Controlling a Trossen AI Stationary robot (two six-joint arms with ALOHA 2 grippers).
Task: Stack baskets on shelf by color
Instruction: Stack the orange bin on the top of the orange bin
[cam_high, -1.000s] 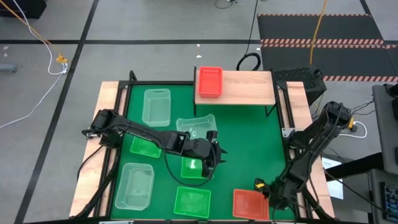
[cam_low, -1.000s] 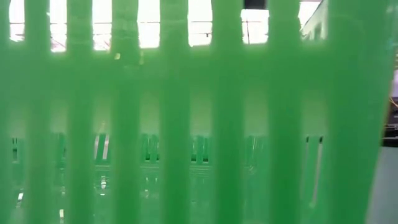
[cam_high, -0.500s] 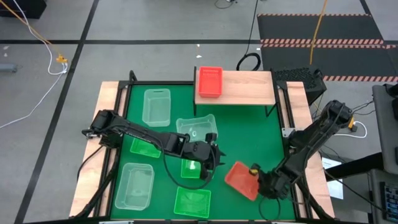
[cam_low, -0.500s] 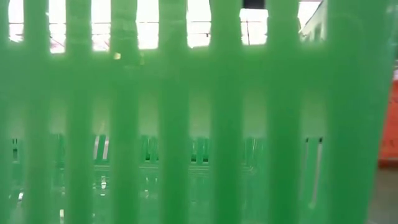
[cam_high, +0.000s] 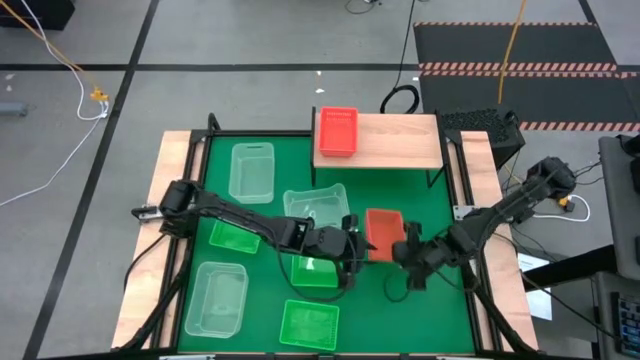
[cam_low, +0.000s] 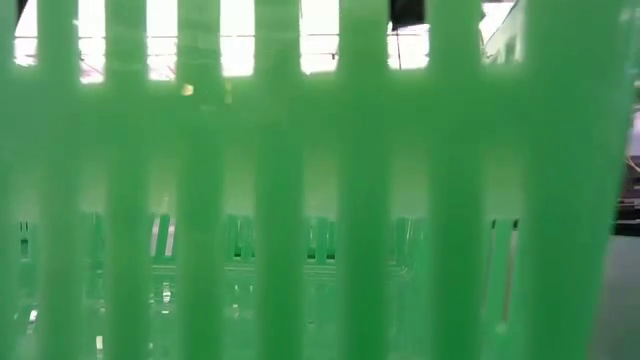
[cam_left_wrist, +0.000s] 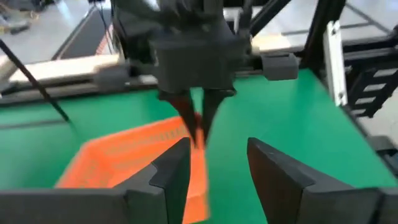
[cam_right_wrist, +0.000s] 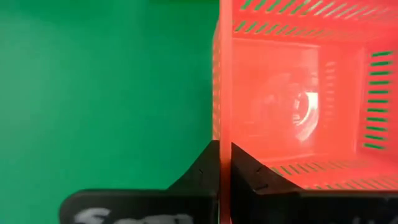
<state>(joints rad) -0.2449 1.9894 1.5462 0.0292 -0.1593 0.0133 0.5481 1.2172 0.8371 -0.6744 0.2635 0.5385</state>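
- While the low view is filled by the slotted wall of a green basket (cam_low: 320, 200) standing right against the lens, the remaining views show the working area behind it.
- Nearest the front edge of the green mat (cam_high: 420, 200) lie a clear basket (cam_high: 217, 297) and a green basket (cam_high: 309, 324), both resting open side up, apparently awaiting sorting.
- Right gripper (cam_high: 408, 250): jaws closed tight on one wall of an orange-red basket (cam_high: 381, 233), pinching the thin plastic between the fingers (cam_right_wrist: 242, 171). The basket is held at mid-table with its open side facing the wrist camera, a rim grip that judges well for carrying it to its stack.
- Left gripper (cam_high: 348, 250): jaws parted and holding nothing, just beside the carried basket and above another green basket (cam_high: 312, 270). Its wrist view looks past the spread fingers (cam_left_wrist: 277, 174) at the right gripper's pinch, so the two arms are working very close here.
- Farther back on the mat: a third green basket (cam_high: 232, 236), a tilted clear basket (cam_high: 316, 205) and an upright clear basket (cam_high: 251, 171).
- Shelf (cam_high: 395, 142): a wooden top at the far edge, carrying an orange-red basket (cam_high: 337, 131) at its left end, the likely destination for the held one.
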